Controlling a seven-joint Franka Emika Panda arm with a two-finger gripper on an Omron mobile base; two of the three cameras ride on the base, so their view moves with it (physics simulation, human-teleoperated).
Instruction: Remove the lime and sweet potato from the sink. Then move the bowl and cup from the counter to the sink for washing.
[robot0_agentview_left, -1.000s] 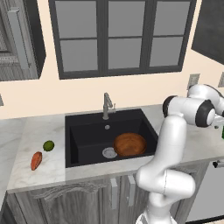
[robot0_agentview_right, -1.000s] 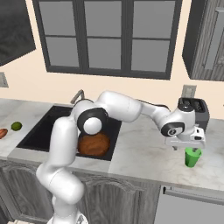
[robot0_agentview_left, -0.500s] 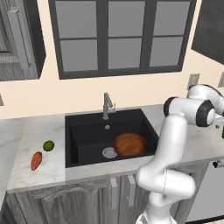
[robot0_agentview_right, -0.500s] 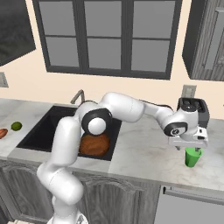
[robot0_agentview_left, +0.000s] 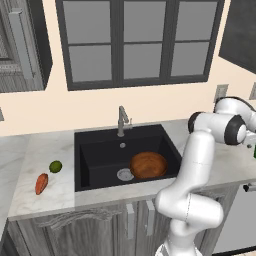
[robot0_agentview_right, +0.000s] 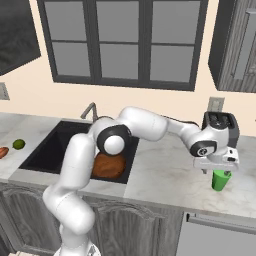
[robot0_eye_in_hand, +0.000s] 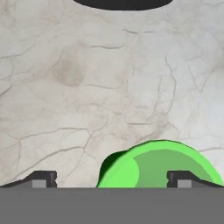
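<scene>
The green cup (robot0_agentview_right: 219, 180) stands on the counter (robot0_agentview_right: 165, 175) to the right of the sink (robot0_agentview_left: 100, 155). My gripper (robot0_agentview_right: 218, 171) hangs open just above its rim. In the hand view the cup (robot0_eye_in_hand: 162, 166) lies under the right fingertip and reaches out past it to the right. The brown wooden bowl (robot0_agentview_left: 148, 165) rests in the black sink beside the drain; my arm partly covers the bowl (robot0_agentview_right: 108, 167) in the right base view. On the counter left of the sink lie the lime (robot0_agentview_left: 55, 166) and the sweet potato (robot0_agentview_left: 41, 183).
A grey faucet (robot0_agentview_left: 121, 120) rises behind the sink. A dark appliance (robot0_agentview_right: 220, 124) stands on the counter behind the cup, below a wall outlet (robot0_agentview_right: 216, 104). The counter's front edge runs close in front of the cup.
My open gripper has sunk a little toward the cup. The cup, bowl, lime and sweet potato have stayed where they were.
</scene>
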